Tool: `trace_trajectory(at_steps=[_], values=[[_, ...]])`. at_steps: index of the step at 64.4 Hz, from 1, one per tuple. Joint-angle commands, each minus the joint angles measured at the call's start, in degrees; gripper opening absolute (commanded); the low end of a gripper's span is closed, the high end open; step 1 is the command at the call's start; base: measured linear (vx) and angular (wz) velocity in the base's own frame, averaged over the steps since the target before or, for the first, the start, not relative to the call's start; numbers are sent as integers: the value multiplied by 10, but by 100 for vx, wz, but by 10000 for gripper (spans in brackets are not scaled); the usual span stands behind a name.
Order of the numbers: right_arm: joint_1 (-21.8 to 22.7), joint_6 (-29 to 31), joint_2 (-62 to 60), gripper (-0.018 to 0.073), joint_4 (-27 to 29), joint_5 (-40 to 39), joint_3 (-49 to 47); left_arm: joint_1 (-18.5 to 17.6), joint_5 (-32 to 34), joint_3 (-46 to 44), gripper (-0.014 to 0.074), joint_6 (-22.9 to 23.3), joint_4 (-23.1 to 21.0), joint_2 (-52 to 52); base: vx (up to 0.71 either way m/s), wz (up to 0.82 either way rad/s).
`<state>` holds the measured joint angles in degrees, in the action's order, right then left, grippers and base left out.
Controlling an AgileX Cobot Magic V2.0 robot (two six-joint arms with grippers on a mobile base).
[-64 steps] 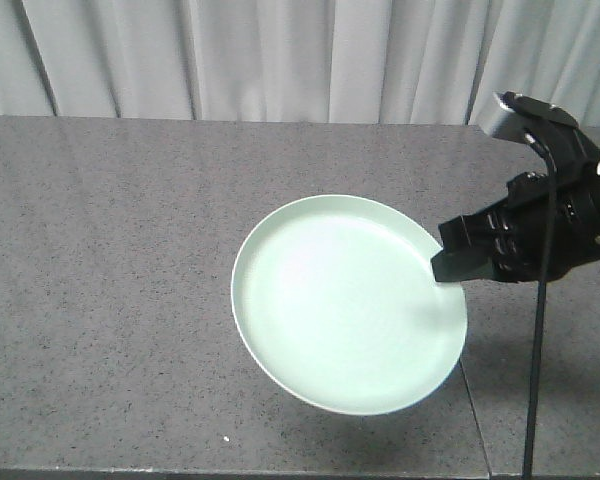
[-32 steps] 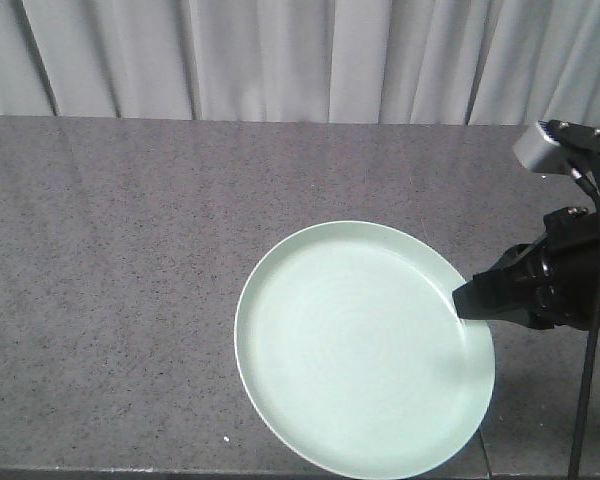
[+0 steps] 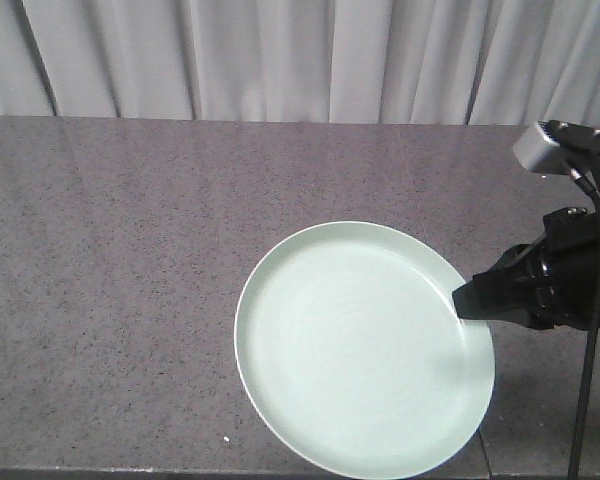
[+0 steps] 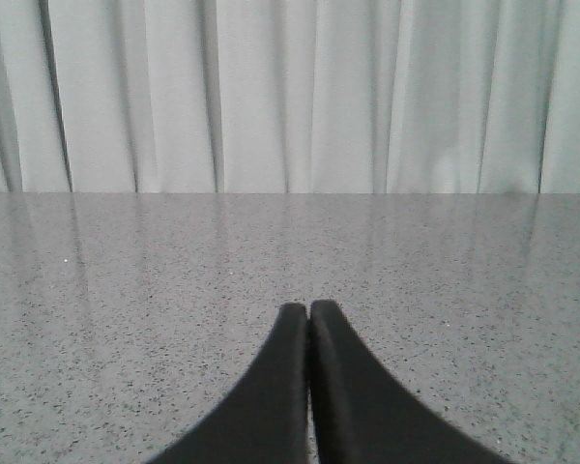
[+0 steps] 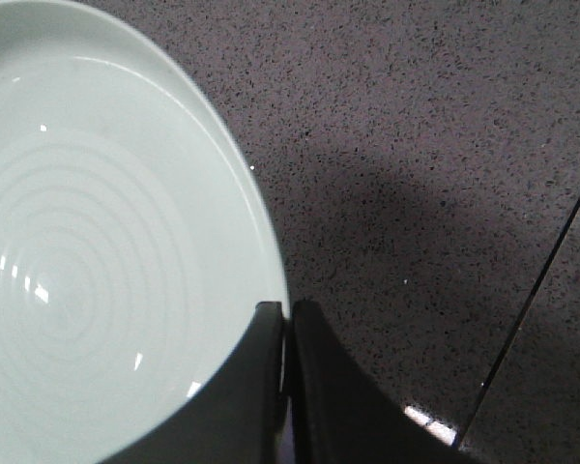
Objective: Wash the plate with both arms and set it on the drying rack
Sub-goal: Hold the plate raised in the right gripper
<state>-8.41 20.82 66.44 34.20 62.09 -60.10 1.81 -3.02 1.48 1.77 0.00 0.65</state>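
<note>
Plate (image 3: 365,345): raised over the countertop's (image 3: 110,250) front edge, right of middle.
Right gripper (image 3: 464,300): pinching the Plate's right rim.
Left gripper (image 4: 309,311): fingers together, empty.
Tip: firm pinch, Plate level while carrying.

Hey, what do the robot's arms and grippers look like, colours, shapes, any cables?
The right gripper is matte black and blocky, with a small grey camera block on top and a black cable hanging beside it. Its fingers are black, curved, tapering to narrow tips. The left gripper has the same fingers. No markings show.
</note>
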Motion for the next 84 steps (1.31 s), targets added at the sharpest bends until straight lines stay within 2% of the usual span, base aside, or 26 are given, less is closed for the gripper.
trace_trajectory(at_steps=[1,48,84], values=[[0,6,-12,-4,24,-17,-14,-1,43,-18,-6,2,-5,8,0,0],[0,6,-12,-4,24,-17,-14,-1,43,-18,-6,2,-5,8,0,1],[0,6,-12,-4,24,-17,-14,-1,43,-18,-6,2,-5,8,-4,16]])
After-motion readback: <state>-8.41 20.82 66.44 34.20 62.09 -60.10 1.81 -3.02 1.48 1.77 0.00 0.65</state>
